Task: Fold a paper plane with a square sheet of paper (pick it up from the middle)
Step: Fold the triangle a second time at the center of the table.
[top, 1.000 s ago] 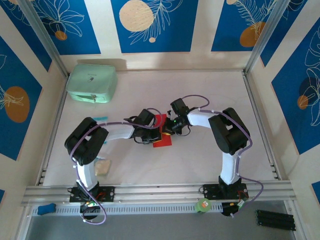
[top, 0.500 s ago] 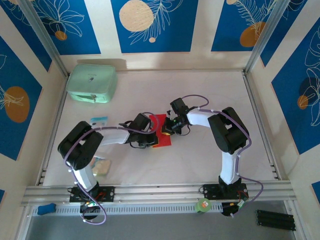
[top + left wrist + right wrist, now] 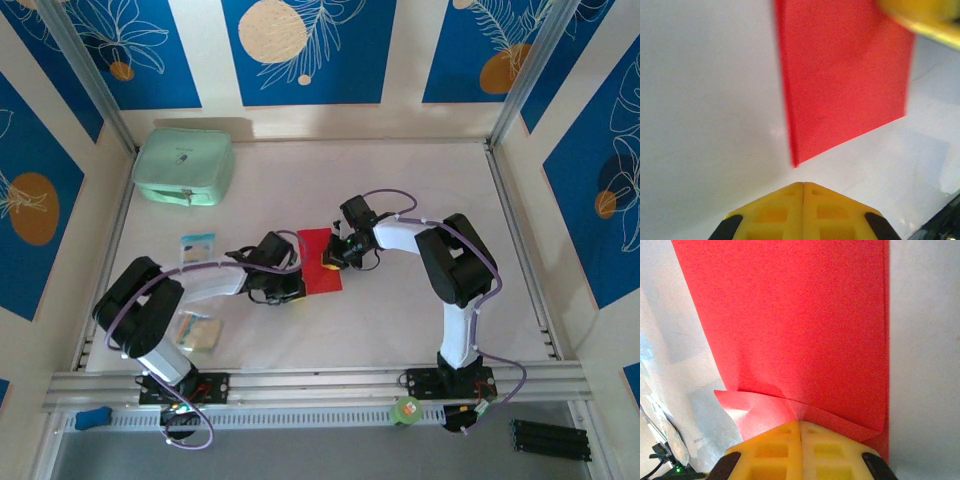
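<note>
The square sheet of paper lies flat on the bench midway between the two arms. It shows as a tall, narrow red rectangle, so it is probably already doubled over, though I cannot make out the layers for certain. The left fingers are pressed together, their tips just short of the sheet's near corner and not touching it. The right fingers are likewise together with a little of the paper pinched between their tips, set at the sheet's edge, where a small lip of paper stands buckled up against them. That buckle suggests how it will handle: almost weightless, limp, easily creased or torn, and apt to slide on the smooth bench. It is best pinched lightly at a raised edge or fold, with the other tips pinning it down.
</note>
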Robot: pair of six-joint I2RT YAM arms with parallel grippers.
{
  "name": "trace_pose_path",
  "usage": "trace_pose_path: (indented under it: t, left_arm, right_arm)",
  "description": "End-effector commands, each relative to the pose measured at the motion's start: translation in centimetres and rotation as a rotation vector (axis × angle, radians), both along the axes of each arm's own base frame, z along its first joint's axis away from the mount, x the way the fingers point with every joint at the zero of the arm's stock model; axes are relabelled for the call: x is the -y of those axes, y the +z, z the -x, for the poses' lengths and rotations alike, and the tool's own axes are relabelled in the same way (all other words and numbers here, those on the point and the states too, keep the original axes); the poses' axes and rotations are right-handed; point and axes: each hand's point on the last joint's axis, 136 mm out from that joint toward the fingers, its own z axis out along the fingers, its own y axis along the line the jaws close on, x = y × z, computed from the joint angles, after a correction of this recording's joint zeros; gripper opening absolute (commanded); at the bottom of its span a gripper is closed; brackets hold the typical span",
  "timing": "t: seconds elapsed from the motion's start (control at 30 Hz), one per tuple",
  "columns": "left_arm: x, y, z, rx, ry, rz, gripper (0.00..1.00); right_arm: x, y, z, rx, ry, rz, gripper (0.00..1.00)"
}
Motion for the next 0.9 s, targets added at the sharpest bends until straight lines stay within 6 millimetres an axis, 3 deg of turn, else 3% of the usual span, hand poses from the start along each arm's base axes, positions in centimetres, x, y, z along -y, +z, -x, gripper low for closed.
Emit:
trace_pose_path:
  t: [0.0,0.2,0.4,0.63,0.7,0.77,0.87]
  left_arm:
    - [1.4,2.6,-2.6,0.066,0.068,0.055,0.01]
    - [1.9,0.2,-4.5,0.016,0.118,-0.002,0.01]
    - [1.7,-1.6,-5.1,-0.015,0.133,-0.051,0.00]
    - [0.4,-3.1,-4.1,-0.049,0.133,-0.114,0.00]
    - [1.5,-1.9,-4.5,-0.022,0.108,-0.055,0.02]
    - [3.3,0.7,-5.5,0.032,0.072,0.044,0.06]
    - [4.5,3.8,-6.8,0.100,0.057,0.095,0.11]
  right_arm:
    - [3.1,-4.0,1.1,-0.074,-0.045,0.154,0.00]
    - [1.3,-1.8,-0.2,-0.042,-0.047,0.046,0.00]
    - [-0.4,1.9,-1.6,0.028,-0.023,-0.065,0.01]
    - [0.4,5.7,-2.4,0.129,-0.043,-0.092,0.08]
    - [1.1,6.0,-2.4,0.140,-0.063,-0.078,0.11]
    - [1.9,6.1,-2.4,0.140,-0.096,-0.063,0.16]
    - [2.7,5.9,-2.1,0.120,-0.140,-0.049,0.25]
